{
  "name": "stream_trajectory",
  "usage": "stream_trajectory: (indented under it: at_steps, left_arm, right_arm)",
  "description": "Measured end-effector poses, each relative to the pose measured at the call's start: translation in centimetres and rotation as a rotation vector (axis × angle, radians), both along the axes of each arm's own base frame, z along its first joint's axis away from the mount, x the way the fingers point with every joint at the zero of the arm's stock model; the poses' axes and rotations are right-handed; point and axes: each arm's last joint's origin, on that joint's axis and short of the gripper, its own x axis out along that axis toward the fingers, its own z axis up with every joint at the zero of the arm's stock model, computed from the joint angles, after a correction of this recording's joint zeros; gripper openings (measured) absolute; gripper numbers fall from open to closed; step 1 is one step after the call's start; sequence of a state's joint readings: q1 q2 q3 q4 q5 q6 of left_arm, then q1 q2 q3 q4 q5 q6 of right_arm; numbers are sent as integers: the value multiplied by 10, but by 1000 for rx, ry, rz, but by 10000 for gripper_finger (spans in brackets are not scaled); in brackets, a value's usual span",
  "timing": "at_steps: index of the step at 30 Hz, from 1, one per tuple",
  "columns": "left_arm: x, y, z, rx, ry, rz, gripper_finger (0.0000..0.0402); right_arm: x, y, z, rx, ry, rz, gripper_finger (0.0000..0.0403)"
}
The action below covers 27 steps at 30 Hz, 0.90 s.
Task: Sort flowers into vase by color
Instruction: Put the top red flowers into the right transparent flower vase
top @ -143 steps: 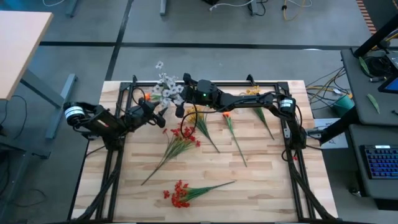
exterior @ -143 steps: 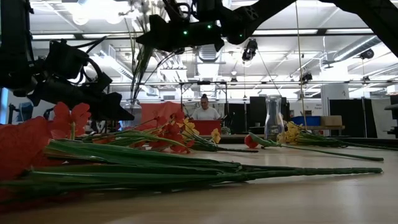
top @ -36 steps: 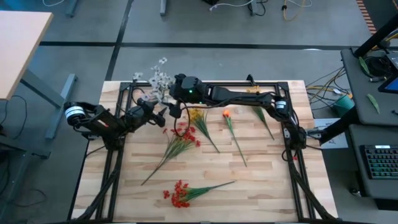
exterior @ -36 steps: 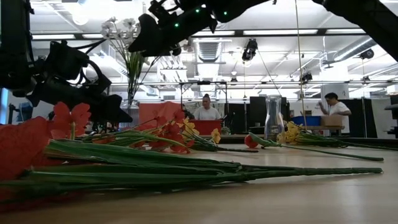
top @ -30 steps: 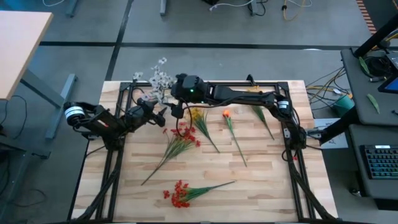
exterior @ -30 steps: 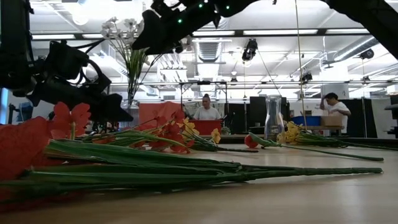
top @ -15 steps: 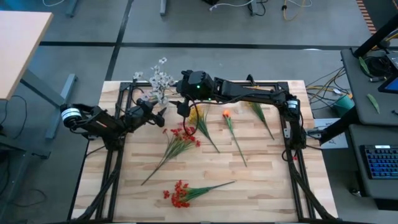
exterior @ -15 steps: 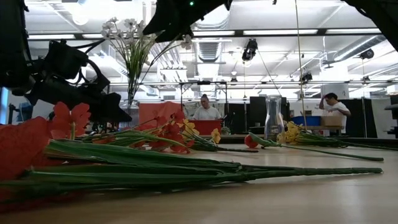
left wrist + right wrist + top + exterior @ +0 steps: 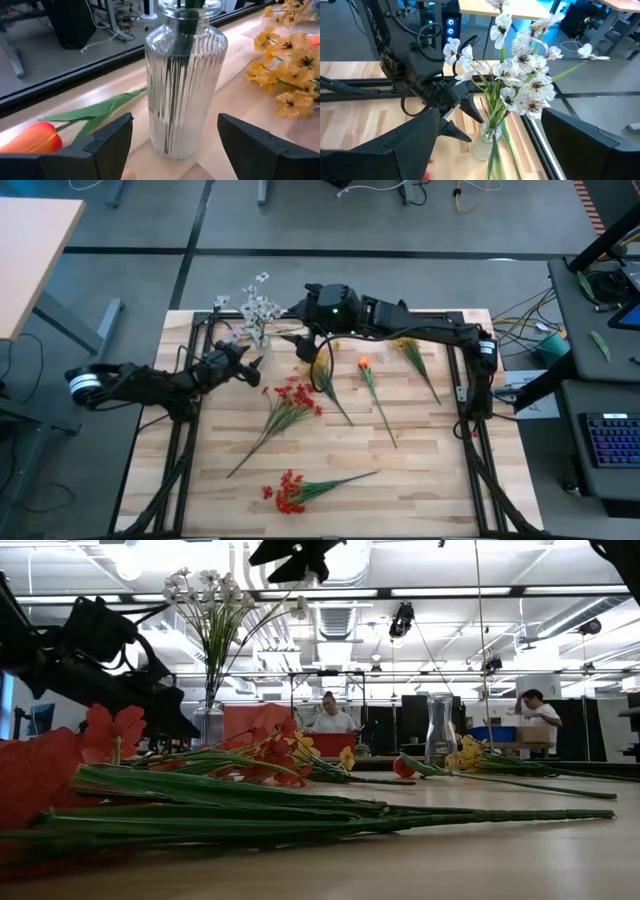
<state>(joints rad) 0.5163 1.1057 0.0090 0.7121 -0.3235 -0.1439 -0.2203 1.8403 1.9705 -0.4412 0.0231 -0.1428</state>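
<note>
Left gripper: the left gripper (image 9: 250, 366) sits low at about ten o'clock on the table (image 9: 420, 470), jaws spread wide and holding nothing. In its wrist view the two dark fingers (image 9: 107, 145) stand on either side of the glass vase (image 9: 184, 85) without touching it.

Right gripper: the right gripper (image 9: 305, 352) hangs above the far edge near twelve o'clock, just beside the vase, fingers wide apart and empty. Its wrist view looks down on the white blossoms between its fingers (image 9: 412, 142).

Glass vase: ribbed clear glass, upright near the far left corner at about eleven o'clock (image 9: 256, 337), with green stems inside.

White flowers: the white flowers (image 9: 252, 305) stand in the vase, blossoms fanning out above its mouth; the low view shows them tall and upright (image 9: 212, 595).

Second vase: an empty vase (image 9: 436, 728) stands far back in the low view.

Red flowers: one red spray (image 9: 290, 405) lies at the table centre, heads toward twelve o'clock, stems trailing toward seven. Another red spray (image 9: 292, 490) lies near the front edge at six o'clock, stems pointing to three.

Yellow flowers: a yellow spray (image 9: 322, 365) lies just beneath the right gripper; another yellow spray (image 9: 408, 348) lies at about one o'clock.

Orange flower: an orange flower (image 9: 364, 364) lies between the two yellow sprays, stem running toward five o'clock.

People: two people (image 9: 330, 715) show in the room beyond.
</note>
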Motion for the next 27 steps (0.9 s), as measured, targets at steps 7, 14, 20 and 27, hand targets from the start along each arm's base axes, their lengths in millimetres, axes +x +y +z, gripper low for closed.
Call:
stream_trajectory:
  at_steps: [7, 14, 20, 27]
  left_arm:
    - [0, -3, 13, -108, 65, -62, 276]
    - [-6, -8, 36, -286, 222, -44, 275]
    - [-7, -23, 70, -324, 157, -104, 275]
    - [-10, -40, 105, -352, 56, -172, 274]
  right_arm:
    - [-21, 5, 15, 58, 28, -21, 343]
    - [-46, 10, 31, 103, 76, -40, 343]
    - [-71, 16, 46, 133, 101, -53, 343]
    - [-99, 22, 60, 153, 140, -62, 343]
